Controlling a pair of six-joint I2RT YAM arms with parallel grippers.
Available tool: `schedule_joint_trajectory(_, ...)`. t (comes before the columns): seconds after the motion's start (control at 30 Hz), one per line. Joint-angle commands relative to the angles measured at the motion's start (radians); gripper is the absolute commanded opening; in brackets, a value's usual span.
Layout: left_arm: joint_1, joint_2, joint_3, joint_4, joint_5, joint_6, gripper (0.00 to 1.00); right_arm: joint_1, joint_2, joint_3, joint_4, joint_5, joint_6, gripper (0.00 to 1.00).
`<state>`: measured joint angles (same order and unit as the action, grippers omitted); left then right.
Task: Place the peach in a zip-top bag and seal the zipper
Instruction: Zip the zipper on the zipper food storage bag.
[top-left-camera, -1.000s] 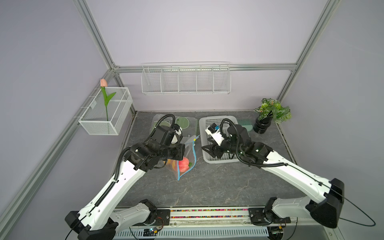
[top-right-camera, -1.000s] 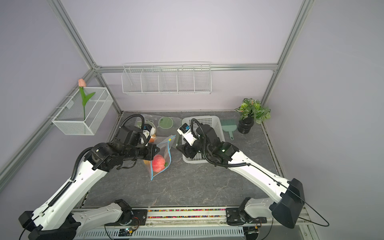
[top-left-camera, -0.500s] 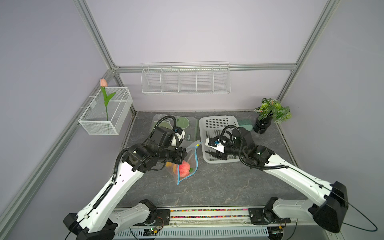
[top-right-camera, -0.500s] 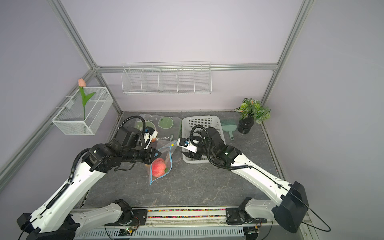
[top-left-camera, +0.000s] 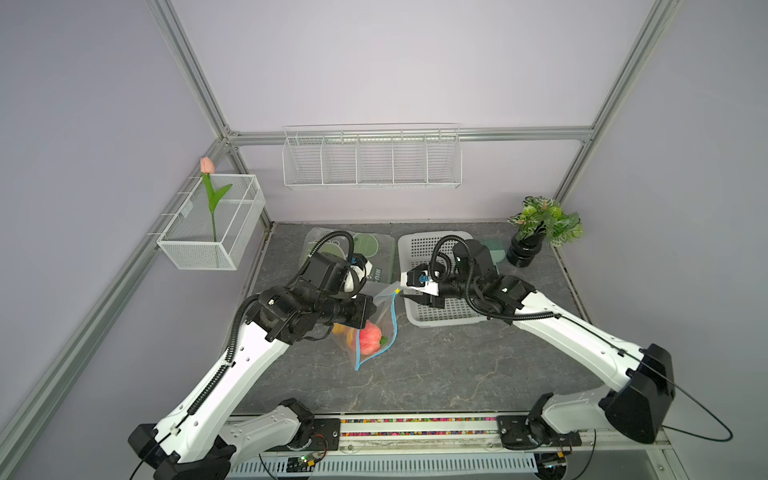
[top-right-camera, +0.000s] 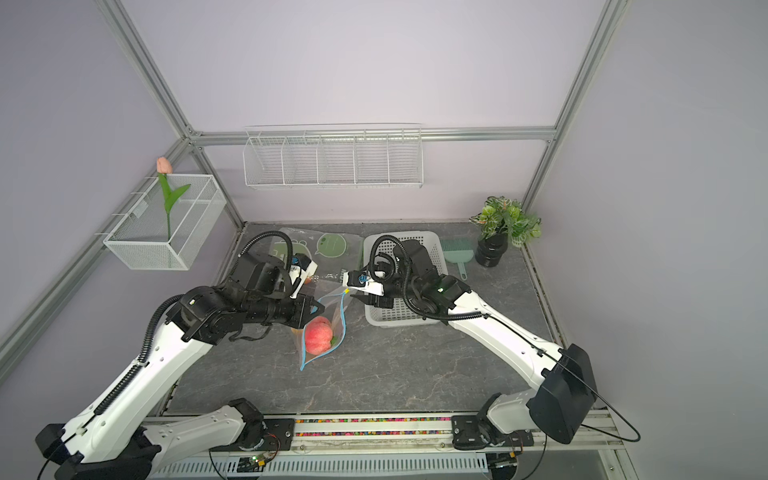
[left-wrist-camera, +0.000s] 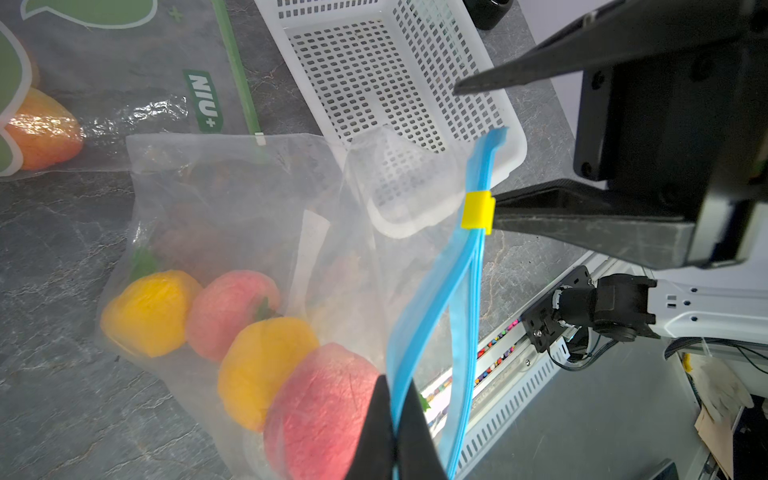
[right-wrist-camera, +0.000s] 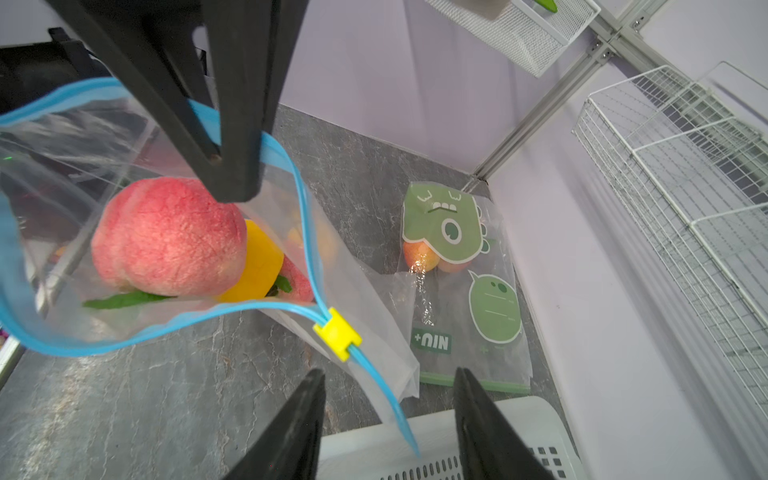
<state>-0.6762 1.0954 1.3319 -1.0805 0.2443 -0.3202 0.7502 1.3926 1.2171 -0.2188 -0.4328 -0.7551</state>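
Observation:
The pink peach lies inside a clear zip-top bag with a blue zipper, on top of other yellow and pink fruit. The bag's mouth gapes open. My left gripper is shut on one blue zipper lip right beside the peach. The yellow slider sits at the zipper's far end. My right gripper is open just behind the slider, with the zipper's loose blue tail between its fingers, untouched.
A white perforated basket lies under my right wrist. Behind the arms lies a second bag with green print holding fruit. A green brush and a potted plant stand at the back right.
My right gripper has turned while staying by the slider end of the zipper, and its jaws have narrowed. My left gripper has kept its hold while the bag sank slightly.

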Motion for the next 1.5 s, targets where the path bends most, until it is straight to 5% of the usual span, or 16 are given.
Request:
schedule_joint_trajectory(0.0,-0.005,0.004,0.024,0.017,0.014,0.018,0.0,-0.004,0.008,0.027,-0.061,-0.078,-0.041,0.44)
schedule_joint_trajectory(0.13,-0.005,0.003,0.025,0.02,0.018,0.018,0.0,-0.004,0.021,0.039,-0.086,-0.083,-0.047,0.35)
schedule_joint_trajectory(0.43,-0.005,-0.001,0.021,0.027,0.03,0.017,0.0,-0.003,0.046,0.05,-0.098,-0.07,-0.053,0.33)
schedule_joint_trajectory(0.73,-0.005,0.007,0.029,0.026,0.018,0.023,0.0,-0.002,0.037,0.085,-0.163,-0.079,-0.027,0.07)
schedule_joint_trajectory(0.87,-0.006,0.009,0.066,0.02,-0.036,0.054,0.36,0.009,0.034,0.122,-0.244,-0.077,-0.005,0.07)
schedule_joint_trajectory(1.03,-0.006,0.011,0.122,0.026,-0.141,0.137,0.6,0.029,0.028,0.136,-0.27,-0.059,0.051,0.07)
schedule_joint_trajectory(1.2,-0.005,0.012,0.135,0.061,-0.142,0.226,0.65,0.035,0.047,0.154,-0.273,-0.032,0.114,0.07)
schedule_joint_trajectory(1.47,-0.013,0.004,0.067,0.192,0.026,0.295,0.65,0.036,0.052,0.176,-0.27,-0.072,0.18,0.07)
